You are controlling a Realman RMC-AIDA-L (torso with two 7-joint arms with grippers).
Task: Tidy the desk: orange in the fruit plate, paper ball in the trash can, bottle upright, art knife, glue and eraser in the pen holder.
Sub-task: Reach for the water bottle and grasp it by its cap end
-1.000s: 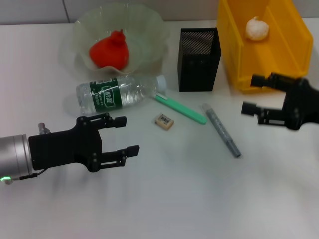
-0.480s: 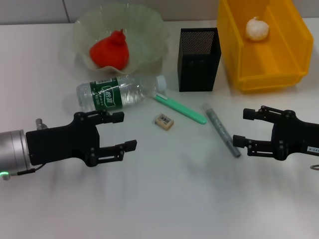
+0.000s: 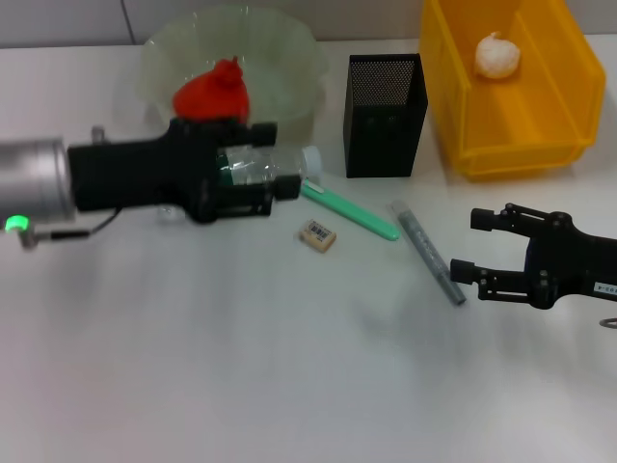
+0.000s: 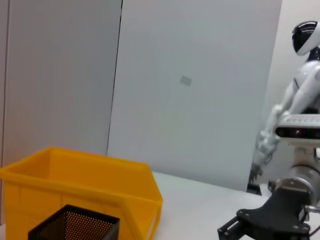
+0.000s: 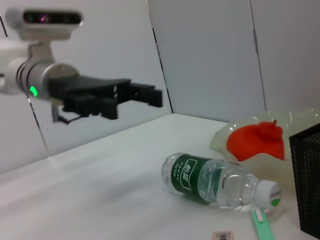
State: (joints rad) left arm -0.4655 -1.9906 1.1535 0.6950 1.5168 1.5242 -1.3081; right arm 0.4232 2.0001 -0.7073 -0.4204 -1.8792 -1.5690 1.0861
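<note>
The clear bottle (image 3: 253, 169) with its green label lies on its side in front of the fruit plate (image 3: 289, 58), which holds the orange (image 3: 207, 96). My left gripper (image 3: 280, 157) is open over the bottle; the right wrist view shows the left gripper (image 5: 150, 95) well above the bottle (image 5: 215, 180). The paper ball (image 3: 497, 55) lies in the yellow trash can (image 3: 540, 125). On the table lie the eraser (image 3: 317, 234), the green art knife (image 3: 349, 212) and the glue (image 3: 429, 253), a slim grey stick. My right gripper (image 3: 468, 244) is open just right of the glue.
The black mesh pen holder (image 3: 384, 114) stands between the fruit plate and the trash can, just behind the art knife. The bottle's cap (image 3: 310, 160) touches the knife's far end. White tabletop stretches along the front.
My left arm has swung from the front left back to above the bottle. My right gripper came down in front of the trash can, beside the glue, then stayed still.
</note>
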